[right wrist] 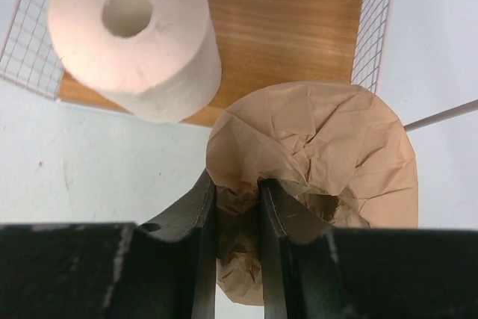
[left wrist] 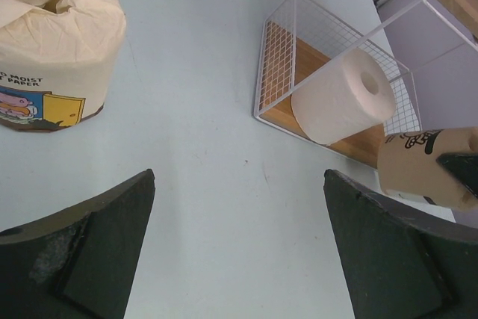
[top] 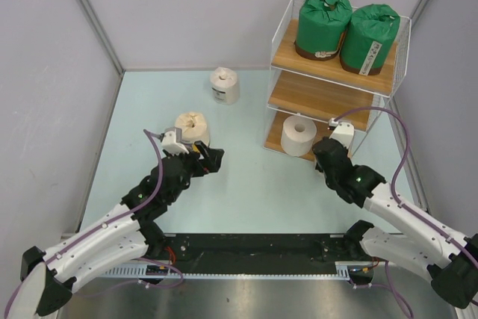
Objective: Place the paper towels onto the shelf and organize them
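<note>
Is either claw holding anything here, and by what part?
The right claw grips the tan roll, pinching its crumpled wrap at the top edge, beside the centre hollow. The left claw is open and holds nothing.

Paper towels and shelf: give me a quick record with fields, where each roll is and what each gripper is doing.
Shelf top tier: left green roll, right green roll
Bottom tier: bare white roll, upright
Table: labelled white roll, cream roll, both upright
Right gripper: shut on tan roll wrapper, by bottom tier
Left gripper: open, empty, near cream roll
</note>
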